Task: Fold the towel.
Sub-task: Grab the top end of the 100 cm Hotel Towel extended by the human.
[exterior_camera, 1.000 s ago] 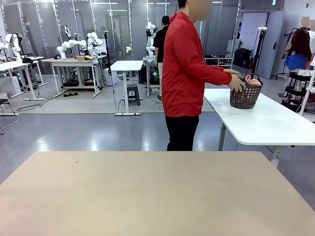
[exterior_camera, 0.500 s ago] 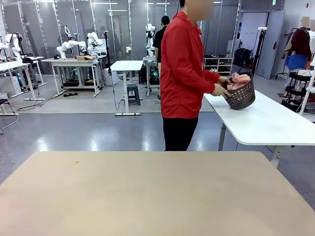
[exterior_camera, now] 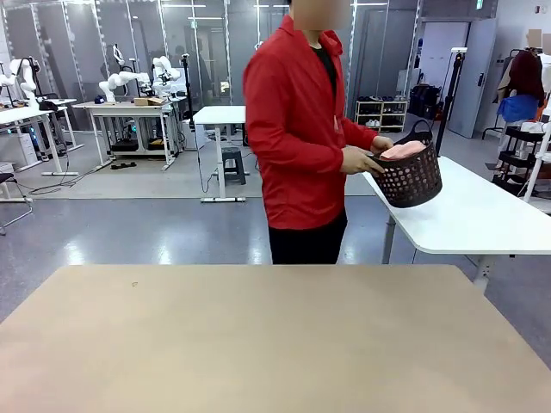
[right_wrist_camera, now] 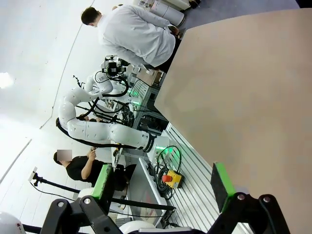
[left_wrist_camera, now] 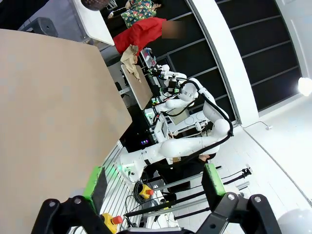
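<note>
The salmon-pink towel [exterior_camera: 403, 151] lies bunched in a dark mesh basket [exterior_camera: 411, 181]. A person in a red jacket [exterior_camera: 297, 129] holds that basket in both hands, above the near end of a white table [exterior_camera: 473, 215], beyond the far edge of my beige table [exterior_camera: 258, 335]. In the left wrist view my left gripper [left_wrist_camera: 152, 187] stands open with nothing between its green pads, beside the beige table top [left_wrist_camera: 48, 122]. The right wrist view has my right gripper [right_wrist_camera: 162, 183] open too, nothing in it, off the edge of the beige table [right_wrist_camera: 243, 97].
The beige table top is bare in the front view. Behind the person lie an open grey floor, other work tables [exterior_camera: 219, 116] and shelving at the right [exterior_camera: 525, 159].
The person has lifted the basket with the towel off the white table and turned with it toward my table. Neither gripper has changed.
</note>
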